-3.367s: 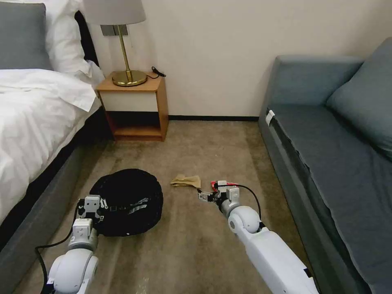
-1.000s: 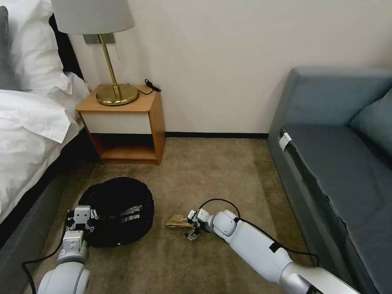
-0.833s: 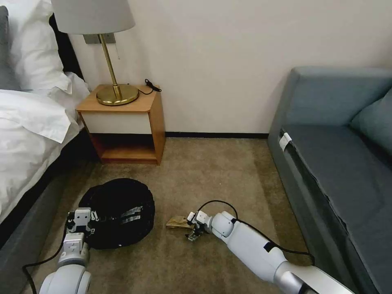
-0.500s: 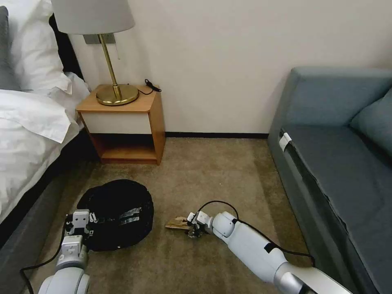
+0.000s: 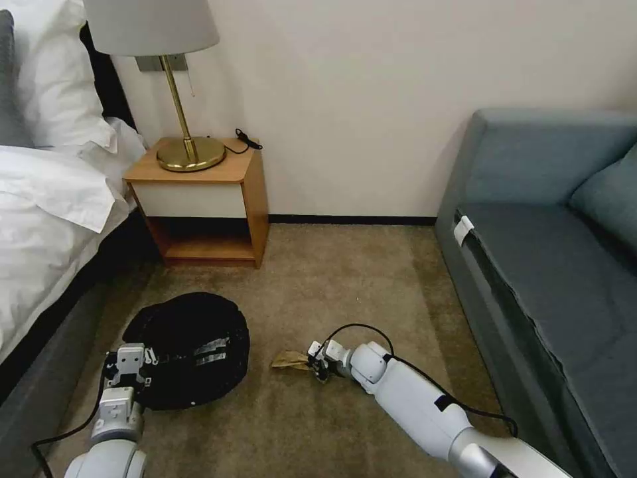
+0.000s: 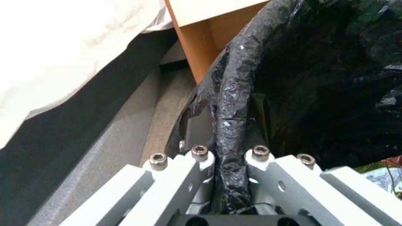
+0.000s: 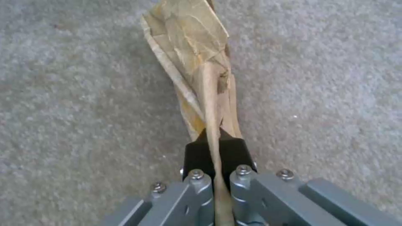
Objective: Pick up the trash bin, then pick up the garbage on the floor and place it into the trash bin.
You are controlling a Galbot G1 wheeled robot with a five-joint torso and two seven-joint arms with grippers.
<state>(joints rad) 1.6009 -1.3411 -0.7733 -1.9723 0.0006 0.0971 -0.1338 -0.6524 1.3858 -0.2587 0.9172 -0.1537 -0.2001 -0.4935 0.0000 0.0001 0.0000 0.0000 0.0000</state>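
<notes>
Nearest, at lower left, the left gripper (image 5: 126,365) is pinched on the liner-wrapped rim of the squat round black trash bin with its crinkled plastic liner (image 5: 189,348), which it holds off the floor by the bed. A scrap of coloured litter seems to lie inside the bin, though the left wrist view is too dim to be sure.

To the right, low over the tan carpet floor (image 5: 345,285), the right gripper (image 5: 317,364) has gone from spread beside the crumpled brown paper (image 5: 290,360) half a second ago to pressed together on its near edge. In the right wrist view the black pads clamp a folded crease. The paper still touches the carpet, so it is grasped but not lifted.

Farther off stands the wooden nightstand (image 5: 206,199).
</notes>
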